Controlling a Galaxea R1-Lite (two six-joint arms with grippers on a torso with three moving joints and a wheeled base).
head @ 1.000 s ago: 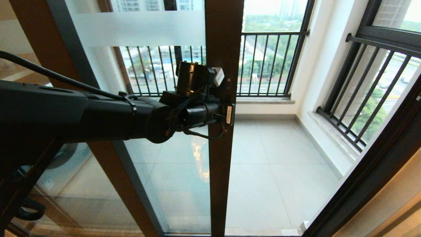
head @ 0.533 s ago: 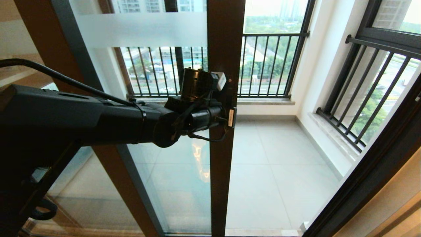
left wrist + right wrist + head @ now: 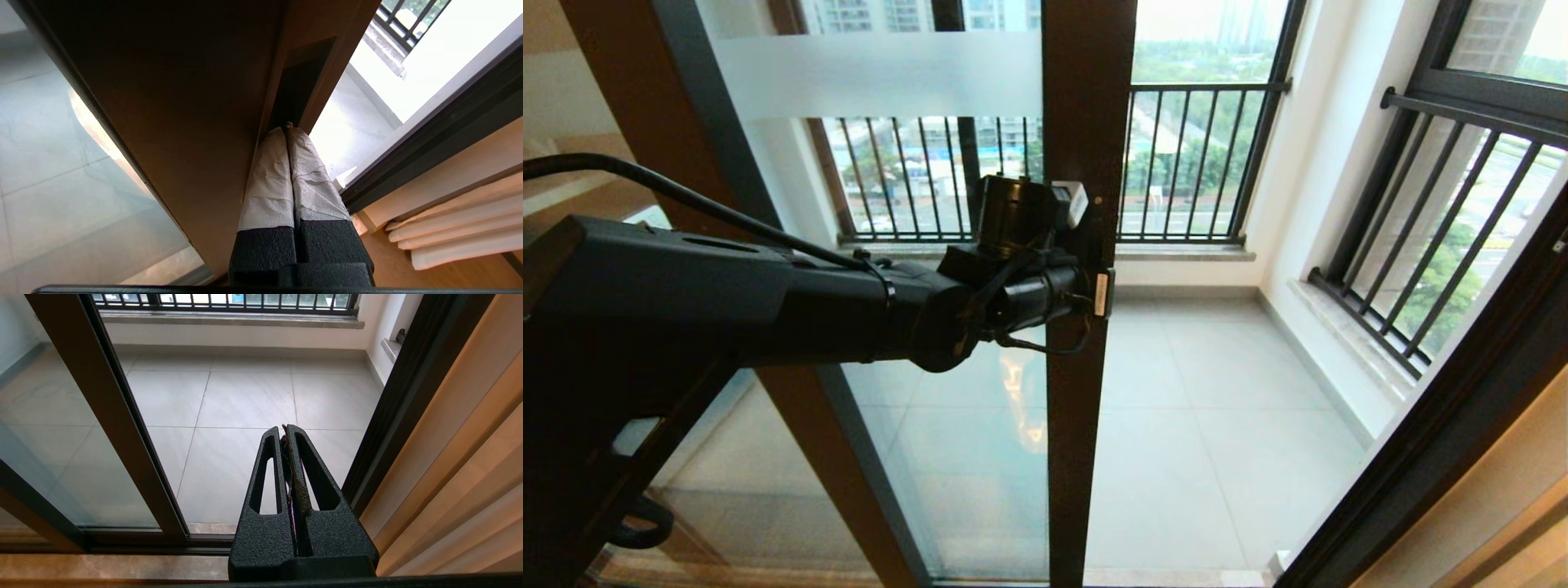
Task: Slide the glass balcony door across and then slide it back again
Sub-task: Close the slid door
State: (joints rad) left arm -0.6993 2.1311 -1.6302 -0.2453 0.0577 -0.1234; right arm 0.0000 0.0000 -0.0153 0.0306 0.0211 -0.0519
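Brown framing marks the glass balcony door (image 3: 1086, 122), which stands upright across the left and middle of the head view, its long axis running floor to ceiling and its leading stile facing the open gap on the right; a frosted band (image 3: 882, 73) crosses the pane near the top; the balcony floor (image 3: 1201, 441) and the black railings (image 3: 1192, 163) are seen through the opening beyond.

The left gripper (image 3: 289, 128) is pressed together, its white-wrapped fingertips (image 3: 267, 171) lodged in the dark handle slot (image 3: 300, 81) of the stile, nothing being clamped between them; the slot is used as a catch rather than gripped; the right gripper (image 3: 286, 430) is held shut and idle, low before the threshold, well apart from the door.

A sliding stroke is judged to be in hand, with the doorway part open; which of the two passes it is cannot be told. For the next move, a steady sideways pull along the track is called for, the fingertips being kept deep in the slot so that they are not drawn out; the stile should be kept from being pushed inward.
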